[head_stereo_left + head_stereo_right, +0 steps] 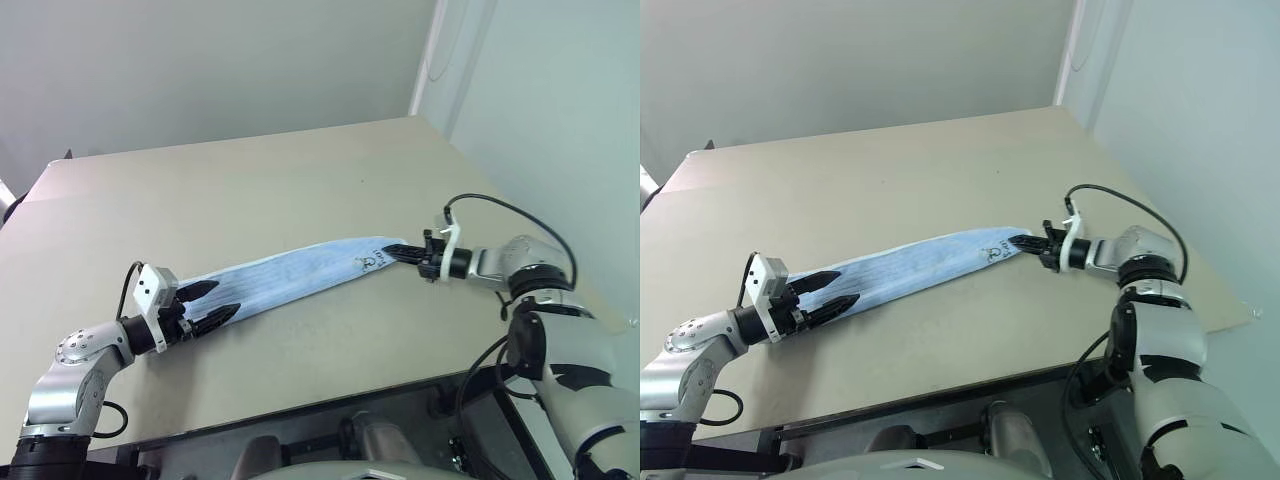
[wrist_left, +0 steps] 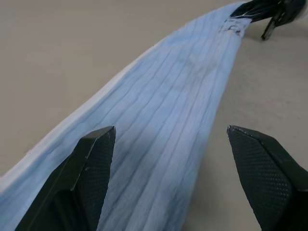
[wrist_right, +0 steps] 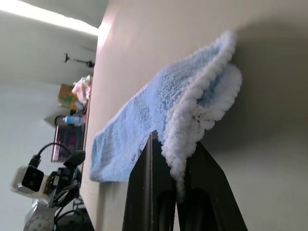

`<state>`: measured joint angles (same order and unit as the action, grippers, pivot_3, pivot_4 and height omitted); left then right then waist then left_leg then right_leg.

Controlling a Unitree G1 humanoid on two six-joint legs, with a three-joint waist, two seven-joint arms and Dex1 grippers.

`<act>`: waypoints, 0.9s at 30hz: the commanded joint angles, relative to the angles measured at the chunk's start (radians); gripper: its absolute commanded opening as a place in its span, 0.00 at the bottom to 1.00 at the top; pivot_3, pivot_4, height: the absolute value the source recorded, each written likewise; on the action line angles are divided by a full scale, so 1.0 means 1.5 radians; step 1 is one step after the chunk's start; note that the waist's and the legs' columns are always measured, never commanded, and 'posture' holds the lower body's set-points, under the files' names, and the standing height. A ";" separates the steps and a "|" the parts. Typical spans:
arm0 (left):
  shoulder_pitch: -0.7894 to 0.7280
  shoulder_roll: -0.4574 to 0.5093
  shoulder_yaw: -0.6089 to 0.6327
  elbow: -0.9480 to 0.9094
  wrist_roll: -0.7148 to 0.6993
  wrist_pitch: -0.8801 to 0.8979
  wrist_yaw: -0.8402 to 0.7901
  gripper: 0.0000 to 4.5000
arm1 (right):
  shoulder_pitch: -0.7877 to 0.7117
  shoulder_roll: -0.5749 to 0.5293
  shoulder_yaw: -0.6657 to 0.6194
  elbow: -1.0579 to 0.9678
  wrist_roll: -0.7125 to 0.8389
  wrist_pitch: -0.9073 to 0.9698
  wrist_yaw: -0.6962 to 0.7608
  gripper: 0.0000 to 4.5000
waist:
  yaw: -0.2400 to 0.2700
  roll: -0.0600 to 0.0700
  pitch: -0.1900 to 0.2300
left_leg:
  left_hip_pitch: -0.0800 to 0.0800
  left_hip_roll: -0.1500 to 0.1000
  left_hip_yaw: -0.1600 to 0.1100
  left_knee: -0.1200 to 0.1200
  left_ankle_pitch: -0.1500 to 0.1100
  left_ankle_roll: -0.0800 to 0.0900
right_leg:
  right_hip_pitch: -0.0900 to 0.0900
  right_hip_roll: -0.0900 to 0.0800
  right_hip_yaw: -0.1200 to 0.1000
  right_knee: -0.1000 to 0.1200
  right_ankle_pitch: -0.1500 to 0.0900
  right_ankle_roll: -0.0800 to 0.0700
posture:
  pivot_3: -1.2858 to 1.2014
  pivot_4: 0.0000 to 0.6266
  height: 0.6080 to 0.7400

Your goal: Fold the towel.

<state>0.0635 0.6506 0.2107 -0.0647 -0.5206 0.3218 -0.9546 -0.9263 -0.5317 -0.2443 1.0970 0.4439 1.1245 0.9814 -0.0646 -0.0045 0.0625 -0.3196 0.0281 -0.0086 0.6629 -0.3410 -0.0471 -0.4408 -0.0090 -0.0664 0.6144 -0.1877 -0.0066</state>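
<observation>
Two grippers: R [image 1: 400, 250] pinches towel [image 1: 290, 275] end edge, L [image 1: 205, 305] spread wide astride other end.

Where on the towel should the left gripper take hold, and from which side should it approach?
Probably the towel's free short end, lying between the open fingers of the left gripper. The towel is stretched in a narrow strip on the table, and the right gripper is shut on its far end. So come in low along the strip's length, from that near end, and close across its width.
</observation>
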 commanded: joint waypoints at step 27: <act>-0.019 0.007 0.013 0.024 0.028 -0.008 0.016 0.87 | 0.097 0.075 0.350 -0.676 0.000 -0.091 0.086 0.01 | 0.004 0.000 0.001 | 0.000 0.003 -0.002 0.000 -0.001 0.001 | -0.002 0.006 0.002 0.000 0.000 0.000 | 0.52 0.00 1.00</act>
<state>0.0373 0.6595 0.2171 -0.0015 -0.4806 0.3220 -0.9349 -0.7402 -0.4393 0.2692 0.0681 0.4626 1.0161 1.1326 -0.0590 -0.0049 0.0635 -0.3195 0.0318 -0.0106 0.6623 -0.3424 -0.0451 -0.4434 -0.0002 -0.0625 0.6144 -0.1875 -0.0062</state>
